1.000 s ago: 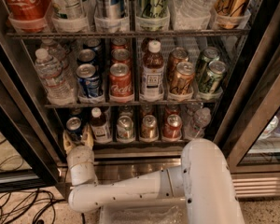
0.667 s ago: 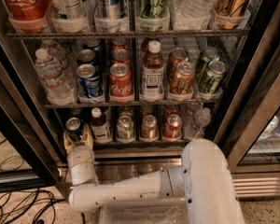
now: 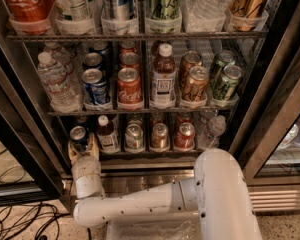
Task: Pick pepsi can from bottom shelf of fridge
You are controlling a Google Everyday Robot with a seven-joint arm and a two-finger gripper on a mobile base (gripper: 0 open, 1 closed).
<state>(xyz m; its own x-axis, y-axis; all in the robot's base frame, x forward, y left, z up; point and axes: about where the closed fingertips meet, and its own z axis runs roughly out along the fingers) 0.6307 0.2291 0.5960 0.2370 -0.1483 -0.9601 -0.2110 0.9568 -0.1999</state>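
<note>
The pepsi can (image 3: 79, 134), blue with a silver top, stands at the far left of the bottom shelf (image 3: 140, 154) of the fridge (image 3: 270, 109). My gripper (image 3: 82, 148) is at the can, reaching in from below at the shelf's front edge and wrapped around the can's lower part. The white arm (image 3: 140, 204) runs from the lower right to the gripper. The can's lower body is hidden behind the gripper.
Right of the can on the same shelf stand a small dark bottle (image 3: 106, 134), a silver can (image 3: 134, 136), two red cans (image 3: 184, 135) and a clear bottle (image 3: 213, 129). The middle shelf (image 3: 140, 110) hangs close above. The open door edge (image 3: 20, 149) is on the left.
</note>
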